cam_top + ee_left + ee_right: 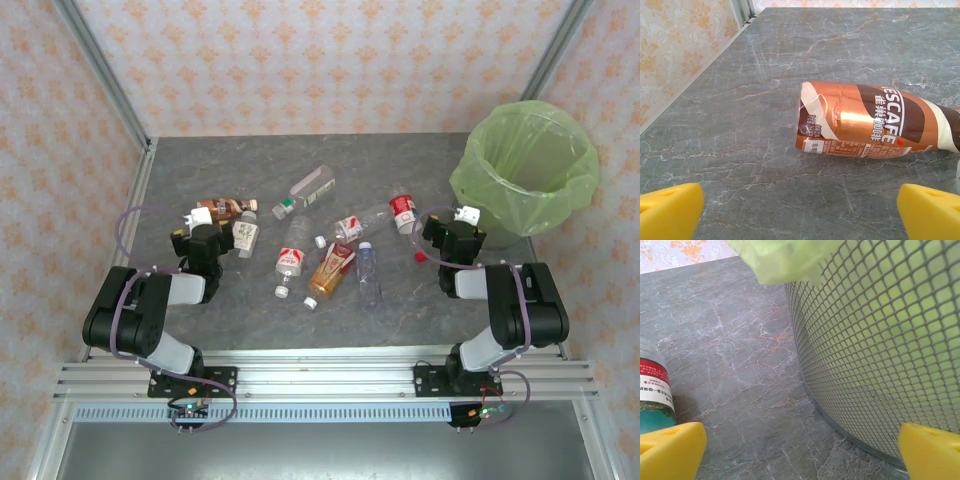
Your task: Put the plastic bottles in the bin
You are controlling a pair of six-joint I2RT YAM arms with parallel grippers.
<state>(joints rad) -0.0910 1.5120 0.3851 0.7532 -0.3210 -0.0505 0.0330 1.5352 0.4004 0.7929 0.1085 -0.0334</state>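
Brown coffee bottle (875, 122) lies sideways before our left gripper (800, 214), jaws spread to straddle it; right gripper (800, 455) likewise spread, empty, beside bin (880, 350).

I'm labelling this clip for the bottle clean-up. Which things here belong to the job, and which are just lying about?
Job: brown coffee bottle, orange-label bottle, clear bottle, the other scattered plastic bottles, bin.
Just there: grey table, wallpapered walls, metal rail.
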